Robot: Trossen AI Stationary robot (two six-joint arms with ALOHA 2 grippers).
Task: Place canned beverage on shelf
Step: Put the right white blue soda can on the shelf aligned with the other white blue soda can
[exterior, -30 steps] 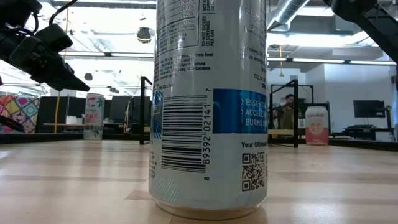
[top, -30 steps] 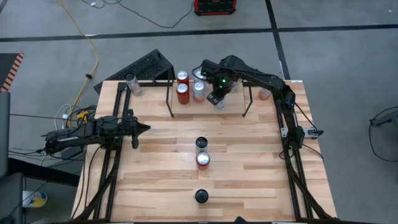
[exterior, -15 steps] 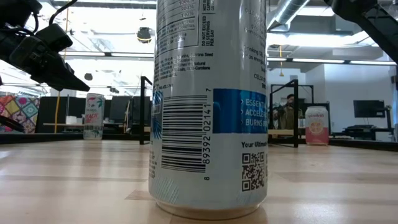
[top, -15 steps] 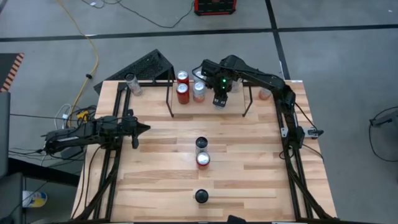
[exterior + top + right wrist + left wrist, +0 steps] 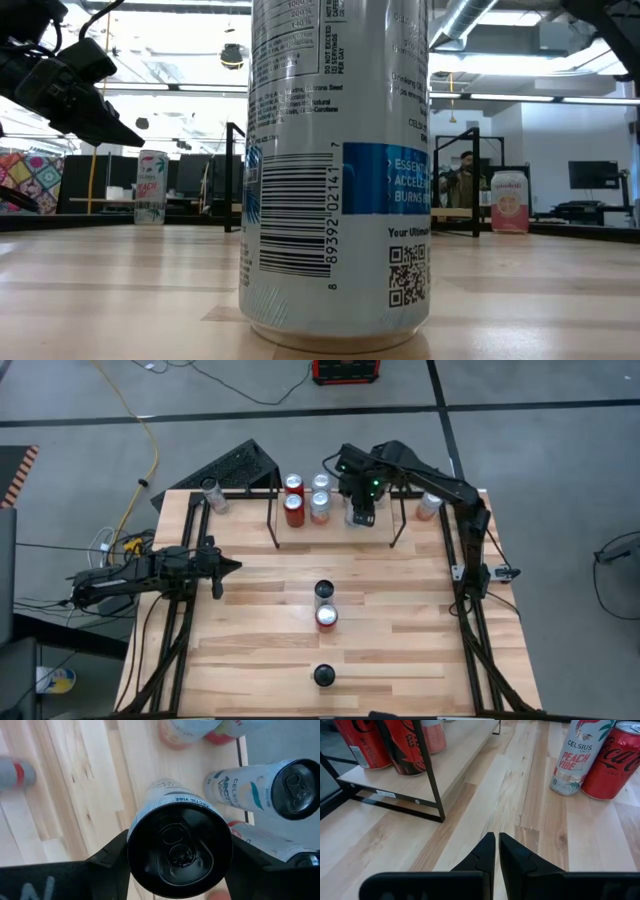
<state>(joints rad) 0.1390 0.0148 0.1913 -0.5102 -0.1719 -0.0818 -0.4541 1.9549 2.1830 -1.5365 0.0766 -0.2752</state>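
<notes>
both arms were matte black, built of slim jointed links on black rail frames. the right arm (image 5: 430, 478) carried a small green light near its wrist and a thin black cable along its length. the left arm (image 5: 140, 572) ended in two tapered, wedge-shaped black fingers (image 5: 482, 857).

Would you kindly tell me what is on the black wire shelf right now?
On the black wire shelf stand two red cans and at least four pale cans. The right tool holds a black-topped can over it, hiding what lies beneath.
</notes>
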